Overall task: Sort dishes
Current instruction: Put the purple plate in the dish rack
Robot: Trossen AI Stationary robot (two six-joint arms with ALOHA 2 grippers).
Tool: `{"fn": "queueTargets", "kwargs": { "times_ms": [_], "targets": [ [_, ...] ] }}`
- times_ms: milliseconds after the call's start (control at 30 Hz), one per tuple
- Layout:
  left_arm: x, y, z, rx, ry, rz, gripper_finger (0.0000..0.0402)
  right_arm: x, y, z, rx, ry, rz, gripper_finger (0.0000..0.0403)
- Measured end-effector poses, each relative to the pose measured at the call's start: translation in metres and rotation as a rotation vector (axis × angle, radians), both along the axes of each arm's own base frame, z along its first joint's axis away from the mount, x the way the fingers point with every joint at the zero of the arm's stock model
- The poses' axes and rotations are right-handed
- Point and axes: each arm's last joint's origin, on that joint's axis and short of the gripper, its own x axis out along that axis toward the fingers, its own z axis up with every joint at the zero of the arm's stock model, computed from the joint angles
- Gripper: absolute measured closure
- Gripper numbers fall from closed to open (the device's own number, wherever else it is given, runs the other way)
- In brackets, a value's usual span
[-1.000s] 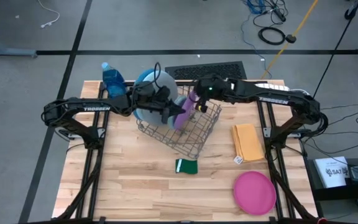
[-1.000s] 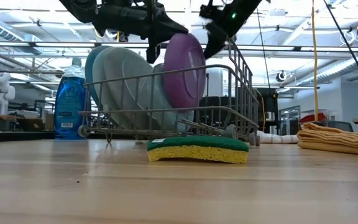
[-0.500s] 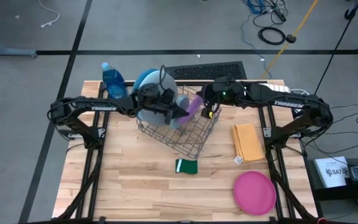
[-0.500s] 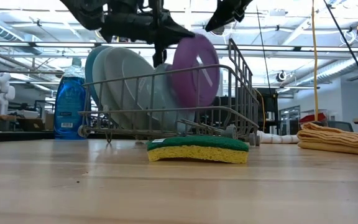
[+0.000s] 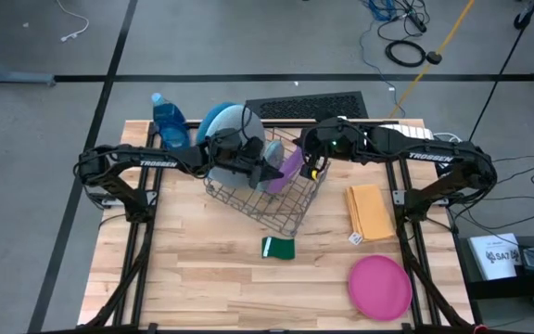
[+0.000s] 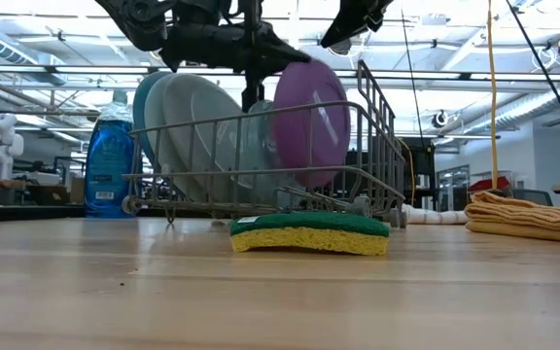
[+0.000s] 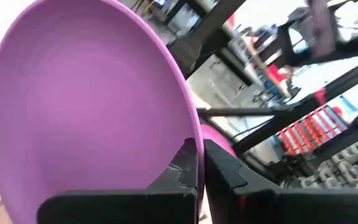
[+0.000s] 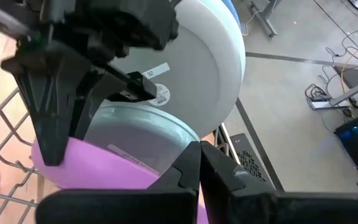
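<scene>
Purple plate (image 6: 311, 122) stands on edge in the grey wire rack (image 5: 276, 199), its rim pinched between the closed fingers of the left gripper (image 5: 269, 173), which reaches in from the left. It tilts slightly, face turned right, just right of the teal plate (image 6: 257, 146) and the large white and blue plates (image 6: 188, 126). The right gripper (image 5: 315, 167) hangs shut and empty just right of the rack's far corner. All are smooth, thin, glossy plastic discs. A pink plate (image 5: 379, 287) lies flat, well apart, at the table's near right.
</scene>
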Motion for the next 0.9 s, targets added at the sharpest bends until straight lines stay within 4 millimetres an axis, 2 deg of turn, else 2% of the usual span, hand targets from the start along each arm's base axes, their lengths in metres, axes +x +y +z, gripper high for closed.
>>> {"fn": "queueTargets", "kwargs": {
  "times_ms": [767,900],
  "targets": [
    [-0.0012,0.0007,-0.0021,0.024,0.036,0.071,0.0394,-0.0012,0.0001,-0.0018,0.008,0.020,-0.007,0.0403],
    [-0.0034,0.0005,0.0027,0.033,0.021,0.089,0.0394,-0.0013,0.0000,-0.0018,0.007,0.020,-0.007,0.0403]
  ]
}}
